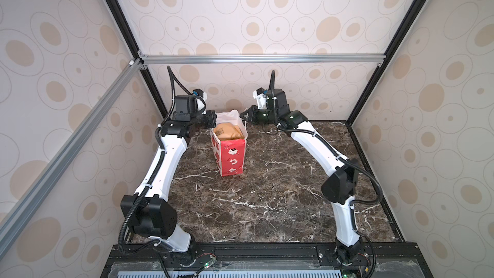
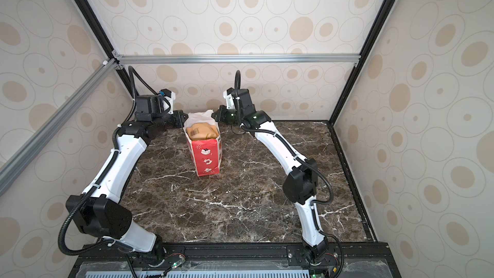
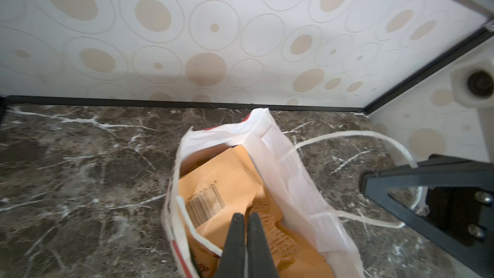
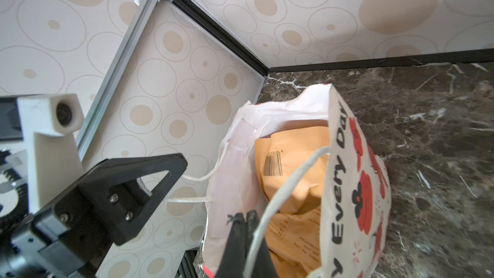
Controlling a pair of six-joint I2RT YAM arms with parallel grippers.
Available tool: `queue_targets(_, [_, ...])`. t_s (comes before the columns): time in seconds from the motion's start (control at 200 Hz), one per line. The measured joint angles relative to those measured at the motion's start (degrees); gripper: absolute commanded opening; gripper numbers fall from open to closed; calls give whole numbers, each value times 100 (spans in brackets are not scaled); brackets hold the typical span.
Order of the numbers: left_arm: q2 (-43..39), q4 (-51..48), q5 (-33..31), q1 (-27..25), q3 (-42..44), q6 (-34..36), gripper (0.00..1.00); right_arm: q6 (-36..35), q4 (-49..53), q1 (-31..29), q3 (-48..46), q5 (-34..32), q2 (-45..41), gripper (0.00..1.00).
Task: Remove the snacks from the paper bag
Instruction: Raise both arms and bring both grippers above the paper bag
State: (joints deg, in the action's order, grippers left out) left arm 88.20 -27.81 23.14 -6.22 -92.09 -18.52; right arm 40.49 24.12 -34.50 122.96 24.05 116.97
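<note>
Paper bag [image 4: 347,183]: black lettering up the flower-print side reads "Every Da" (rest lost at the rim). Before it is a lone "y", the end of a word cut off by the frame edge. Kraft pouch [image 4: 291,156] in the bag: barcode [image 4: 272,165] w/ a digit row above, only the last "9" legible. Small print lower on the pouch is too blurred to read. Top views: no legible txt.

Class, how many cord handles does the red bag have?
2. One cord handle of the paper bag runs into the shut left gripper; the opposite handle into the shut right gripper.
</note>
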Motion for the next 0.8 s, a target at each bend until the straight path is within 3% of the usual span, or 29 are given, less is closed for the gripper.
queue_targets(0.23, [-857,772,603,-402,1027,-649,0,2,-516,275,-2594,-57,-2177,0])
queue_targets(0.51, [-2114,1550,688,-1075,3058,-1515,0,-116,-616,916,-4437,-306,-3733,0])
queue_targets(0.57, [-2151,1587,693,-1165,3239,-1602,0,-131,-555,962,-4725,-332,-3888,9])
queue_targets(0.64, [-2170,1591,640,-1250,3307,-1641,15,-94,-518,966,-5045,-343,-4072,30])
queue_targets(0.72, [-2232,1598,573,-1283,3309,-1655,24,-131,-459,966,-5311,-365,-4306,38])
queue_targets(0.8, [-2341,1604,472,-1283,3309,-1663,44,-146,-326,962,-5366,-442,-4496,46])
